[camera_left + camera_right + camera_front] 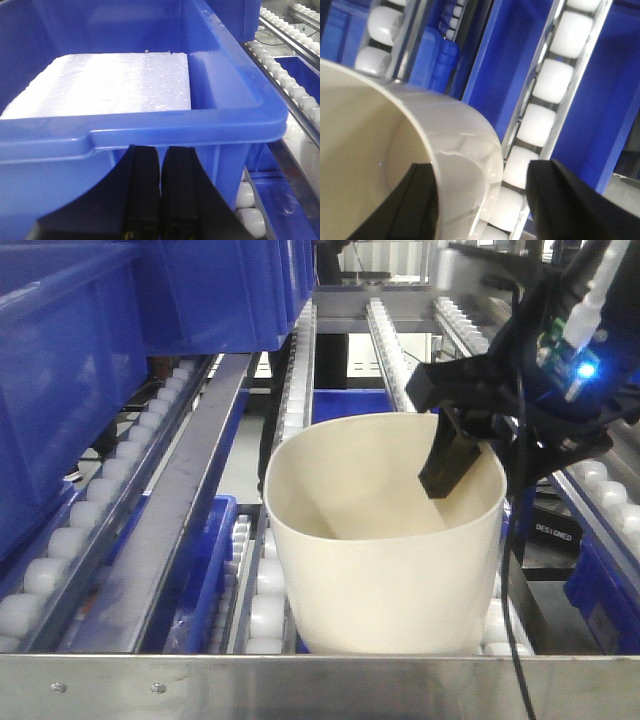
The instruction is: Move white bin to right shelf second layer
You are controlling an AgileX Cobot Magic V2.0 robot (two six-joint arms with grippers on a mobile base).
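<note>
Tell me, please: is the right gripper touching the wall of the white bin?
Apart. In the right wrist view the right gripper straddles the white bin wall: the outer finger stands clear, the inner finger lies close inside.

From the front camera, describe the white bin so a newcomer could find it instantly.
Start at the steel roller rack with its riveted front lip. Just behind that lip, on the white rollers, sits the white bin. It is cream, glossy and open-topped, unlike the blue crates around it, and the right gripper straddles its rim.

Cream-white bin [385, 570]; black right gripper [482, 200] with a blue-lit arm; blue crates [150, 135], one holding a white speckled foam slab [105, 85]; white rollers [540, 80] on silvery steel rails.
</note>
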